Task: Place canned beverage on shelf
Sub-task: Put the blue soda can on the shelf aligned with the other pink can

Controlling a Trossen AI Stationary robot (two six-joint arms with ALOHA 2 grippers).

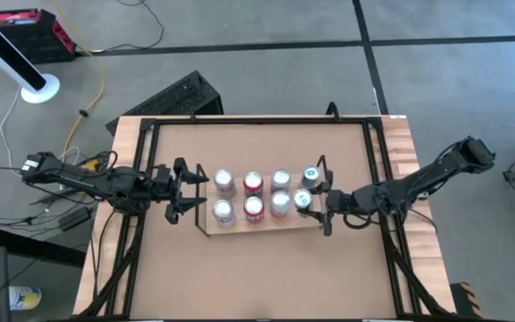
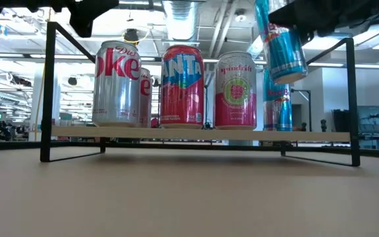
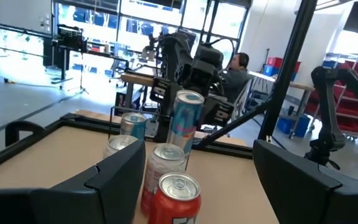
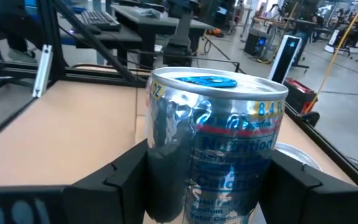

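Nearest the camera, in the right wrist view, a slim blue and silver can fills the frame, gripped at its sides between the right gripper's two dark jaws, which stand fairly wide because the can sits between them.

In the low view this same can hangs tilted and clear above the right end of the shelf, a light-wood board with thin black wire uprights at each short end. It is not yet resting on the board. Directly below it, a second slim blue can already stands upright on the shelf.

From above, the shelf sits in the middle of the brown worktop. Seven cans stand on it in two rows: four in the far row and three in the near row, red, pink and silver among them. The near row's right-hand place looks free, and the held can is over that end.

The left gripper waits just beside the shelf's left end, its jaws open and holding nothing.

By this reckoning the task is nearly done: the can is lifted and carried to the shelf. What remains is to lower it upright onto the free spot, let go, and draw the arm back without knocking its neighbours.
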